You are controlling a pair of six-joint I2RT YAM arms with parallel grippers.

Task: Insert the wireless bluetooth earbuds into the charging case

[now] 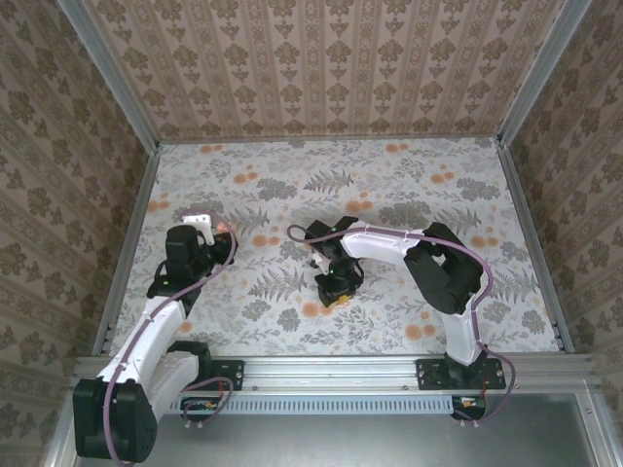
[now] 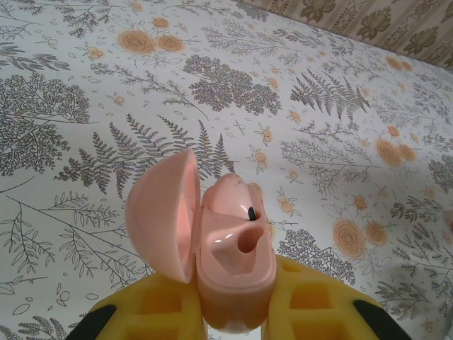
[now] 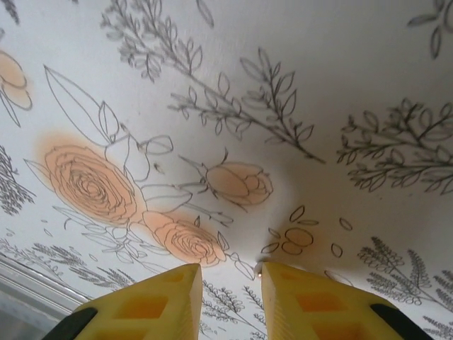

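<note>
Charging case (image 2: 237, 283): salmon-pink, clamped upright between the yellow fingers (image 2: 148, 308) of the left gripper (image 2: 233, 278), held over the floral tablecloth (image 2: 340, 106). Lid (image 2: 159, 212) hinged open, standing to the left of the case body.

Earbud (image 2: 230, 193): one apparently seated in the far socket of the case; rounded pink top, small black mark at its edge. Near socket (image 2: 244, 244) of the case a dark open hollow.

Left gripper: shut tight on the lower body of the case, one finger on either side. Seen in the top external view as well, with the case as a small pink spot at the tip.

Right gripper (image 3: 228, 273): well apart from the case, off to its right in the top external view, tilted down close over the tablecloth. Yellow fingers (image 3: 156, 297) standing slightly apart; narrow gap, cloth visible through it. Small grey speck at the tip of one finger, too small to identify. Printed orange roses (image 3: 88, 185) on the cloth just beyond the fingertips.
</note>
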